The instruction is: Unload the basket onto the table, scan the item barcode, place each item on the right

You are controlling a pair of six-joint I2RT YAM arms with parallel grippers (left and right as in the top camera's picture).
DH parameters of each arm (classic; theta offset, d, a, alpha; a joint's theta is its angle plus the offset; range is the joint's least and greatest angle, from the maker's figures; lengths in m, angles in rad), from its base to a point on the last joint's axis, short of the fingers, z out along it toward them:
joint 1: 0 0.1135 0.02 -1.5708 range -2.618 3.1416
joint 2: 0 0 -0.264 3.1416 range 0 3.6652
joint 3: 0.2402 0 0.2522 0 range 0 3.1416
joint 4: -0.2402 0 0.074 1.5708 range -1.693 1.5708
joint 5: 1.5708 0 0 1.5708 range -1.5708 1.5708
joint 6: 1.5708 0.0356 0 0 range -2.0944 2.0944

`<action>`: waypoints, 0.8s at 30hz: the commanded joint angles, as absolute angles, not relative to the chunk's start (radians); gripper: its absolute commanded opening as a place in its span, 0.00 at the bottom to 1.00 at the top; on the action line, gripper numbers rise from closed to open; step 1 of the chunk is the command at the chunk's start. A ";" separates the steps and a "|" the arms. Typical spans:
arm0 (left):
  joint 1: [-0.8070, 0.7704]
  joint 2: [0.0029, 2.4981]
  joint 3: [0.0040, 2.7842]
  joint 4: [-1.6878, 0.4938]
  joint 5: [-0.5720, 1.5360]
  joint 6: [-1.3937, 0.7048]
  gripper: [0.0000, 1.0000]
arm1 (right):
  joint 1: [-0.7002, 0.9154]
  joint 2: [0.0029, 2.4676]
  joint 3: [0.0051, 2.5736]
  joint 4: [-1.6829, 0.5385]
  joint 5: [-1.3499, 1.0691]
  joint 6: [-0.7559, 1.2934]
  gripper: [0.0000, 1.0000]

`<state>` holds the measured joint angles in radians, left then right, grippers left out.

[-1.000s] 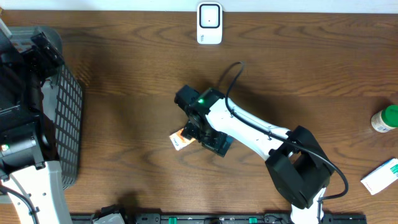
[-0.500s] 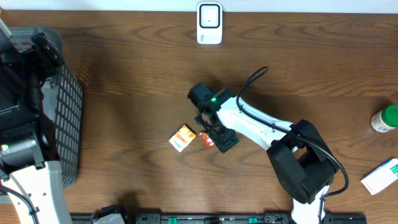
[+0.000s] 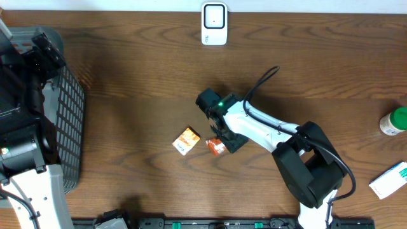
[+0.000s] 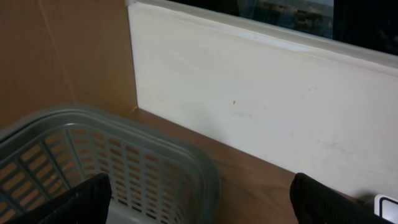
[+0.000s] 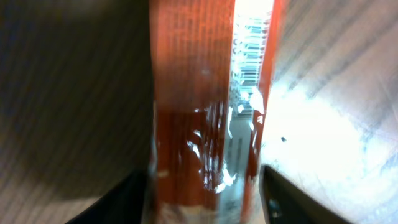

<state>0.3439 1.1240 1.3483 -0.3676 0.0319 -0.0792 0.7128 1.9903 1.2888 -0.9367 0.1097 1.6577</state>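
A: What sits at the right claw [image 3: 220, 144]?

B: A slim orange packet [image 3: 216, 148], wrapped in glossy film that throws back the light. It lies on the worktop [image 3: 127, 76] near the middle, well apart from the scanner [image 3: 214, 24]. One black finger stands at each long edge of it. Whether they press on it I cannot tell.

A: And the barcode [image 5: 249, 56]?

B: Only the right wrist camera shows it: black bars on a white strip along the packet's right side. From overhead the arm covers only a small part of the packet.

A: The worktop itself?

B: Dark brown wood with a long wavy grain.

A: Count the rest for me.

B: One scanner, a white rounded block with a dark window, at the far edge. One small orange-and-white box [image 3: 186, 140], lying flat just left of the packet and not touching it. One bottle [image 3: 394, 121] with a green cap at the right edge, and one white-and-green carton [image 3: 389, 180] nearer the front. One grey plastic basket [image 3: 67, 121] with lattice walls on the left. Two arms.

A: The left claw [image 4: 202, 202]?

B: Its fingers stand wide apart, holding nothing, with the basket's rounded rim beneath. From overhead I cannot make those fingers out. The left wrist camera shows them, and also a pale flat board [image 4: 280, 118] behind the worktop.
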 commanded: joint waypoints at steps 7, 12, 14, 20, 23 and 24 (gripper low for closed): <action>0.341 1.123 1.352 -0.366 0.041 -0.088 0.91 | 0.716 1.994 1.210 -0.831 0.280 1.022 0.32; 0.341 1.123 1.352 -0.366 0.041 -0.088 0.91 | 0.718 1.994 1.210 -0.777 0.279 0.307 0.54; 0.341 1.123 1.352 -0.366 0.041 -0.088 0.91 | 0.720 1.994 1.210 -0.778 0.281 0.069 0.83; 0.341 1.123 1.352 -0.366 0.041 -0.088 0.91 | 0.720 1.991 1.226 -0.775 0.299 0.113 0.99; 0.341 1.123 1.352 -0.366 0.041 -0.088 0.91 | 0.720 1.964 1.248 -0.790 0.280 0.214 0.99; 0.341 1.123 1.352 -0.366 0.041 -0.088 0.91 | 0.719 1.951 1.254 -0.801 0.262 0.239 0.99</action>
